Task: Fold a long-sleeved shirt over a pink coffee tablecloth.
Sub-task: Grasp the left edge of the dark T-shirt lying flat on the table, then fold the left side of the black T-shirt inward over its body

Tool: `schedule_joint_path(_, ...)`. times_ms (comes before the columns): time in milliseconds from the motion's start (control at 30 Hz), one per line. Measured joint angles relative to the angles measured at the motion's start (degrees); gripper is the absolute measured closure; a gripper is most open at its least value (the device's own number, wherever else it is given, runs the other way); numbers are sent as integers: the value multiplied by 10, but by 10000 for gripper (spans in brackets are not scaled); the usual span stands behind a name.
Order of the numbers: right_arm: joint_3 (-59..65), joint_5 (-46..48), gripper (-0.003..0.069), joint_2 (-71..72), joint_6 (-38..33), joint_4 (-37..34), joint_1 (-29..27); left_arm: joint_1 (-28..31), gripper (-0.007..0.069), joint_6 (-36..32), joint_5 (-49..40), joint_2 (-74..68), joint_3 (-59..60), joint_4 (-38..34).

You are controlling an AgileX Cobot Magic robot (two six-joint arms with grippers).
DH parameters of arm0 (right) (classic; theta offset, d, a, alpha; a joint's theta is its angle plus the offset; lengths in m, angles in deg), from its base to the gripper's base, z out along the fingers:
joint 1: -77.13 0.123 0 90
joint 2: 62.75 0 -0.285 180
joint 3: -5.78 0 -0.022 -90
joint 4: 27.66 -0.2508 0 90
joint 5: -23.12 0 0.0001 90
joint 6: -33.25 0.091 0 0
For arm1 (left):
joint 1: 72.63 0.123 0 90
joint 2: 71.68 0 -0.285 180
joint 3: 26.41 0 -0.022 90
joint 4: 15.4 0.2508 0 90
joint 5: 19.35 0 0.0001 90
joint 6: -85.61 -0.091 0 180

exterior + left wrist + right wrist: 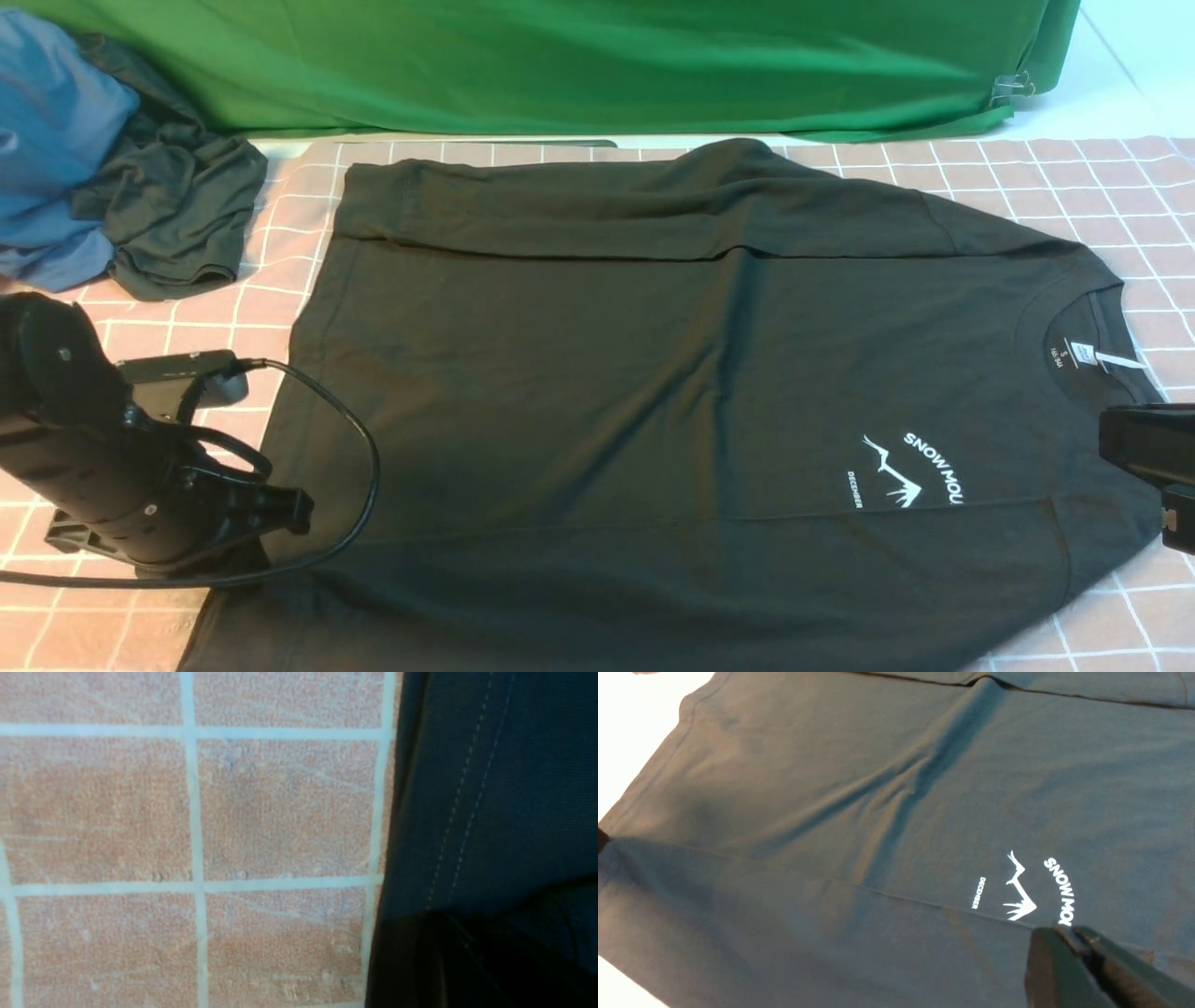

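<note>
1. One long-sleeved shirt (635, 392), black, lay flat and front up across the middle of the front view, collar toward the right edge, hem toward the left; white logo (901, 471) and neck label (1083, 353) showed; sleeves appeared folded in along the upper and lower edges; a soft ridge ran down the centre
2. One pink coffee tablecloth (1074, 177), spread over the worktop under the shirt, was bare at the left, upper right and lower corners
3. The left gripper (289, 511) sat at lower left, tip at the hem; the spread of its fingers could not be told, nor any hold on cloth
4. The right gripper (1066, 933) sat at the right edge of the front view; its fingers were pressed together close by the logo; whether fabric was pinched was unclear
5. One cable (369, 467) looped from the left arm onto the hem
6. Off-task: a smaller dark garment (177, 215) with blue fabric (47, 140) lay at upper left, a green cloth (560, 65) along the top
7. Risks, as judged: a hem pinch might catch one layer only, or the tablecloth too, dragging it; the cable might snag the fold; the ridge could be creased in; a tucked sleeve might slide out on lifting
</note>
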Motion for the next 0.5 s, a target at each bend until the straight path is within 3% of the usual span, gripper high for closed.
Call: schedule_joint_path(500,0,0,589,0,0,0,0,0,579,-2,-33,70,-23,0)
